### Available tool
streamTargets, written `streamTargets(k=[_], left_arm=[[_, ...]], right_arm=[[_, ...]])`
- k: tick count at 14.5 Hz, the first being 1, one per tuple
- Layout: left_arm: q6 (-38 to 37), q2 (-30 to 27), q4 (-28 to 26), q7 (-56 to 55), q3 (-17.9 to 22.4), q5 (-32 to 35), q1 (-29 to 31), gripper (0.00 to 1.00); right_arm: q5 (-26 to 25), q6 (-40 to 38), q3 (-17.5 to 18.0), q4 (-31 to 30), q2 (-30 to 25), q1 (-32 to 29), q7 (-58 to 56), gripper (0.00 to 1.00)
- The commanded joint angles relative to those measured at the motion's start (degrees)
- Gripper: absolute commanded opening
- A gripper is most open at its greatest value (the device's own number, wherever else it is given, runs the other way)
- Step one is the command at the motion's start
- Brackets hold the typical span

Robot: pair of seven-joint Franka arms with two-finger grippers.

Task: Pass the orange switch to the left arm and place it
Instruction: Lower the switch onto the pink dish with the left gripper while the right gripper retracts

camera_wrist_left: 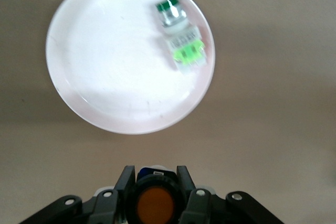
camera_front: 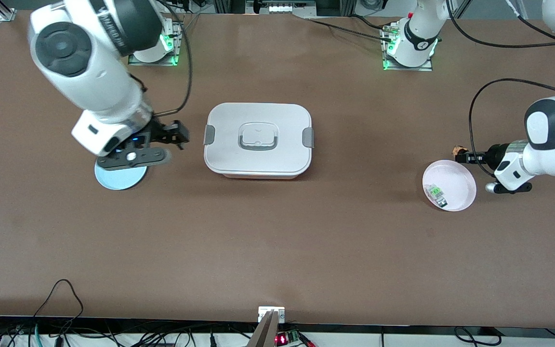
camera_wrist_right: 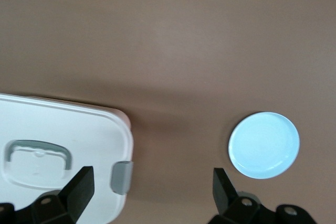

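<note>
From the front view, my left end effector (camera_front: 461,155) hangs in the air over the brown matte counter (camera_front: 277,250), just beside the rim of the pink plate (camera_front: 455,179) at my left arm's end, its fingers pinching the orange switch (camera_front: 460,150), which shows here only as a tiny orange-and-dark speck at the fingertips. On the plate lies a small green-and-clear component (camera_front: 437,194). The box (camera_front: 258,140) sits mid-counter: white, smooth, a rounded rectangle with grey side clasps and a grey-outlined recessed handle on its lid. My right end effector (camera_front: 177,135) hovers over bare counter between the box and the flat, round pale blue disc (camera_front: 119,177) at my right arm's end, fingers spread wide and holding nothing. My left wrist view gives what the front cannot: the switch (camera_wrist_left: 155,206) shows a round, smooth orange cap in a black collar, squeezed between my two black fingers (camera_wrist_left: 125,182), with the glossy round plate (camera_wrist_left: 105,66) and the component (camera_wrist_left: 181,43), green-topped with a clear body, lying below. My right wrist view shows the spread fingers (camera_wrist_right: 79,187), the corner of the box (camera_wrist_right: 58,129) with one grey clasp, and the blue disc (camera_wrist_right: 264,145) apart from it on the counter.
</note>
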Motion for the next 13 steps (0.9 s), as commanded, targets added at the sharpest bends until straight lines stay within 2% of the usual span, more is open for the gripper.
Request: streamTargets(k=[1, 3, 7, 10, 13], left_arm=[[3.48, 4.62, 4.29, -1.49, 1.08, 2.58, -0.97, 0.00], [8.84, 6.56, 4.30, -1.32, 1.08, 3.12, -1.06, 0.00], [9.39, 7.97, 3.95, -1.58, 1.16, 3.20, -0.97, 0.00], [9.22, 8.85, 3.25, -1.93, 1.16, 2.94, -0.97, 0.00], [9.13, 9.38, 2.80, -3.25, 1.16, 2.68, -0.97, 0.00]], right_arm=[[3.81, 0.27, -6.16, -9.54, -8.05, -0.31, -4.67, 1.00], [7.06, 0.27, -11.78, -13.41, -11.83, -0.22, -10.20, 1.00], [8.57, 0.10, -19.79, -18.51, -17.64, 1.01, -13.73, 1.00], [8.48, 0.18, -22.53, -21.24, -21.51, 1.71, -14.44, 1.00], [8.22, 0.71, -22.62, -25.03, -25.73, 1.63, -14.53, 1.00]])
